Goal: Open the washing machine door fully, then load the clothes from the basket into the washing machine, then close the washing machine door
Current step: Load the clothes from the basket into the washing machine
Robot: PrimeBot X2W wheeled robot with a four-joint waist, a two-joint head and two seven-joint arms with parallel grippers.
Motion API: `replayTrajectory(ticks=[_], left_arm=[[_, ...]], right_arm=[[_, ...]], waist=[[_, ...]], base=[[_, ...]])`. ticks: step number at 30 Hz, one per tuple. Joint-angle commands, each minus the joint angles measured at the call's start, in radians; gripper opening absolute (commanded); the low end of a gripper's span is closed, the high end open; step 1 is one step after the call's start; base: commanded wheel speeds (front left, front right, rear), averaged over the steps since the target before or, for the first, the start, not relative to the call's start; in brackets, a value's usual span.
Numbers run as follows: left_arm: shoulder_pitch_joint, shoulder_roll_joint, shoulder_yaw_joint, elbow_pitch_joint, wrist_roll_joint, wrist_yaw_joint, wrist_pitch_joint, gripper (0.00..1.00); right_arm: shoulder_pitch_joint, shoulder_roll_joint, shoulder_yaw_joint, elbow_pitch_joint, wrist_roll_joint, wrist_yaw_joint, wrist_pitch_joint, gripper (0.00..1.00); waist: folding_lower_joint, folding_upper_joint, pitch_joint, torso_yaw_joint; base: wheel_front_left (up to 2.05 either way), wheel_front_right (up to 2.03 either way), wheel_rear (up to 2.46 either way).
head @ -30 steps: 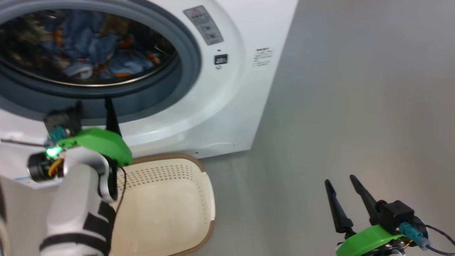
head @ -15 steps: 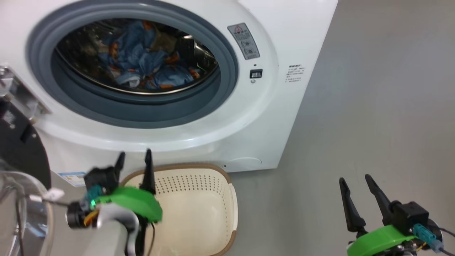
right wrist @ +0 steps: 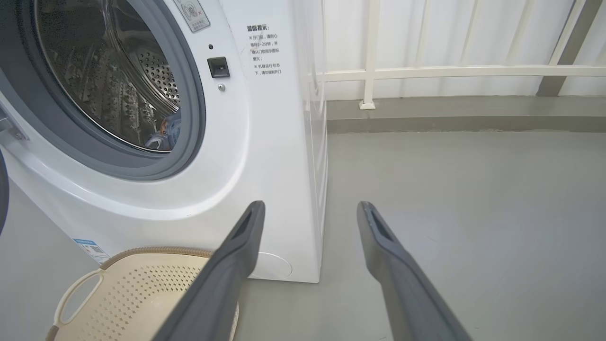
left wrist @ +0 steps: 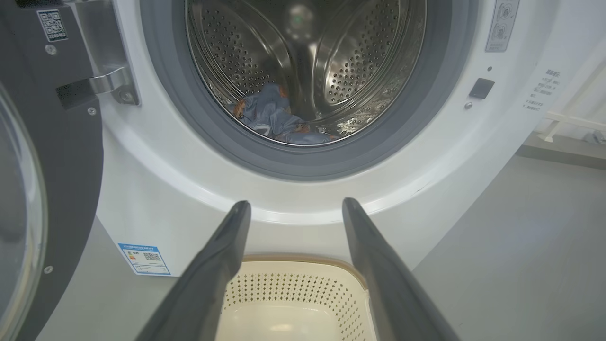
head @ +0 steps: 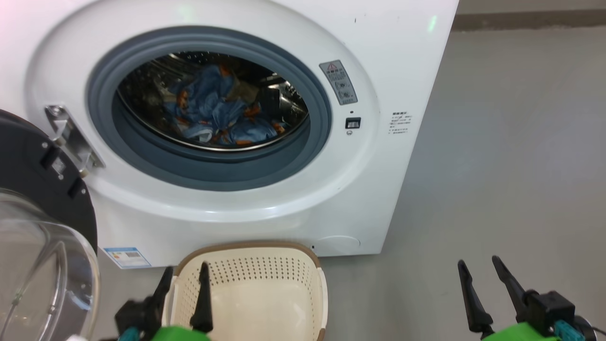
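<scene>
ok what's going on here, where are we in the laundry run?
Loading looks done. The clothes lie inside the drum of the washing machine, and the basket in front of it looks empty as far as it shows. The door hangs open on the robot's left. The left fingers are spread above the basket and the right fingers above the floor, both holding nothing. Closing the door is what's left.

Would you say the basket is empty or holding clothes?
Empty where visible: the basket shows bare cream floor; the clothes lie inside the drum.
</scene>
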Motion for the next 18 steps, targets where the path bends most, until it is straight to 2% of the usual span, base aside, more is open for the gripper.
replayTrajectory(ticks=[1,9,12,18], left_arm=[[0.012,0.015,0.045,-0.041,0.009,-0.004,-0.006,1.0],[0.162,0.015,0.129,-0.145,0.041,-0.036,-0.006,1.0],[0.183,0.015,0.144,-0.159,0.05,-0.052,-0.006,1.0],[0.195,0.015,0.151,-0.168,0.05,-0.054,-0.006,1.0]], right_arm=[[0.013,-0.008,0.018,-0.026,-0.01,0.006,-0.005,1.0],[0.047,-0.008,0.0,-0.045,-0.018,0.006,-0.005,1.0],[0.048,-0.008,0.001,-0.051,-0.021,0.006,-0.005,1.0],[0.047,-0.008,0.008,-0.055,-0.024,0.006,-0.005,1.0]], waist=[[0.0001,0.0,-0.024,0.007],[0.0001,0.0,-0.062,0.019],[0.0001,0.0,-0.063,0.025],[0.0001,0.0,-0.062,0.028]], base=[[0.0,0.0,0.0],[0.0,0.0,0.0],[0.0,0.0,0.0],[0.0,0.0,0.0]])
